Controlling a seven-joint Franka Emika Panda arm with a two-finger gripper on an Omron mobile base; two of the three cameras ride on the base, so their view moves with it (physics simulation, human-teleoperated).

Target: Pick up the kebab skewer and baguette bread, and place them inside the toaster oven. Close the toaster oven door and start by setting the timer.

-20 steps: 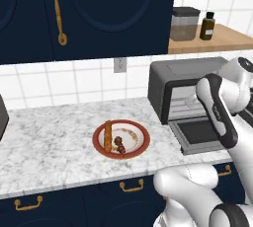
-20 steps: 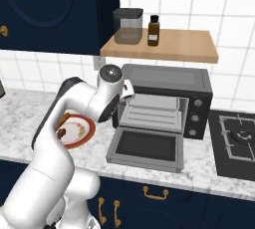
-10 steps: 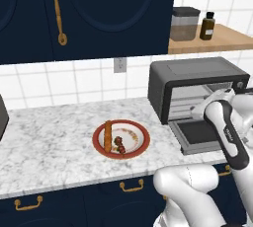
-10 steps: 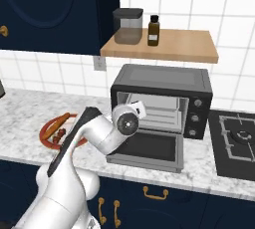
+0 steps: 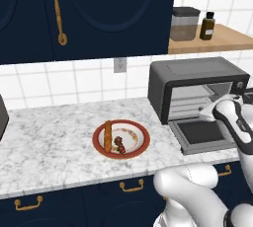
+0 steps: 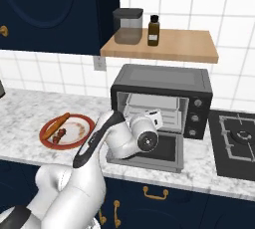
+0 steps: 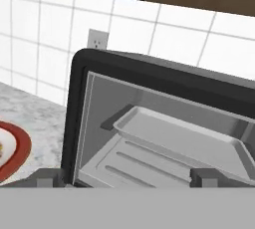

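Observation:
The baguette bread and the kebab skewer lie side by side on a red-rimmed plate on the marble counter. To their right stands the toaster oven with its door dropped flat. My gripper hovers above that door, open and holding nothing, facing the cavity. A metal tray sits on the rack inside. The plate's rim shows far left in the hand view.
A wooden shelf above the oven carries a canister and a dark bottle. A cooktop lies right of the oven. Dark upper cabinets hang over the counter.
My arm has swung down from a raised pose to the mouth of the oven, above the lowered door. The food has stayed on the plate. The gripper stays open.

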